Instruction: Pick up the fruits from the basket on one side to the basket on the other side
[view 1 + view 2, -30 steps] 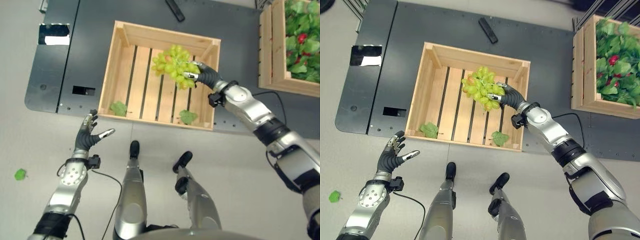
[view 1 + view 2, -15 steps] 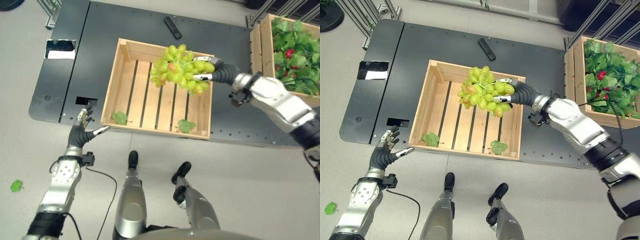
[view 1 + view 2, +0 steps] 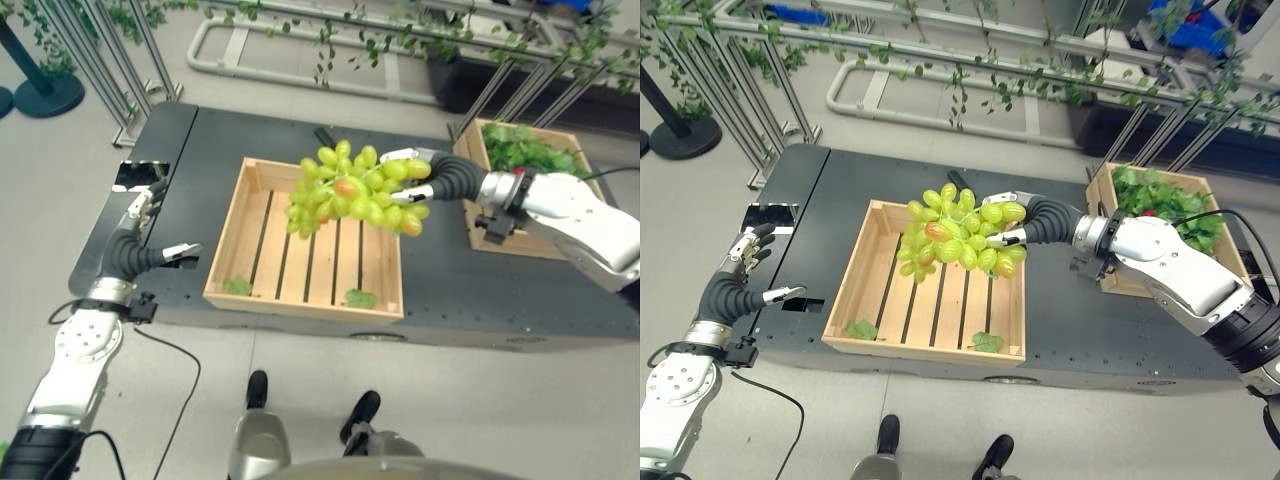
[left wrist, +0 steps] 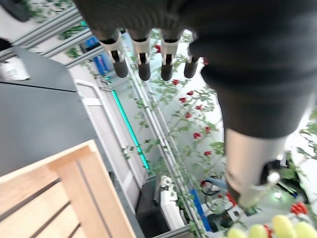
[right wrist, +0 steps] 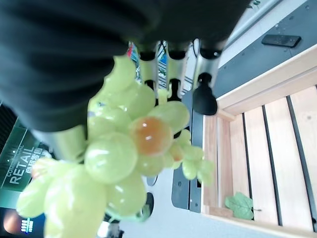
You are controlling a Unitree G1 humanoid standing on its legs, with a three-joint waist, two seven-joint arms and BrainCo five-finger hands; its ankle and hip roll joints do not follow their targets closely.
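Holding one grape bunch (image 3: 958, 238) aloft, the right hand (image 3: 1025, 222) has its fingers curled round the bunch's upper end, thumb pinching from the side, as the right wrist view shows. Landmark: the slatted crate (image 3: 845, 305). Nearest, two loose green leaves (image 3: 862, 329) lie on the crate's slats by its near wall, one toward each near corner. Left of the crate, apart from it, the left hand (image 3: 732, 290) hangs over the dark platform (image 3: 1080, 325) with fingers spread and holding nothing. Above the crate's middle and far half, clear of the slats, hangs the bunch: one cluster, many pale green grapes, one showing an orange blush. Judgement: light but floppy; it will likely swing on its stem, single grapes could shed or bruise if squeezed, and skins look smooth, so the stem end is the sound place to grip, not the body. Right of the crate and farther off stands a second crate (image 3: 1101, 190), one only, holding leafy greens and some red pieces. Beyond the crate's far wall lies one small black bar (image 3: 322, 136).
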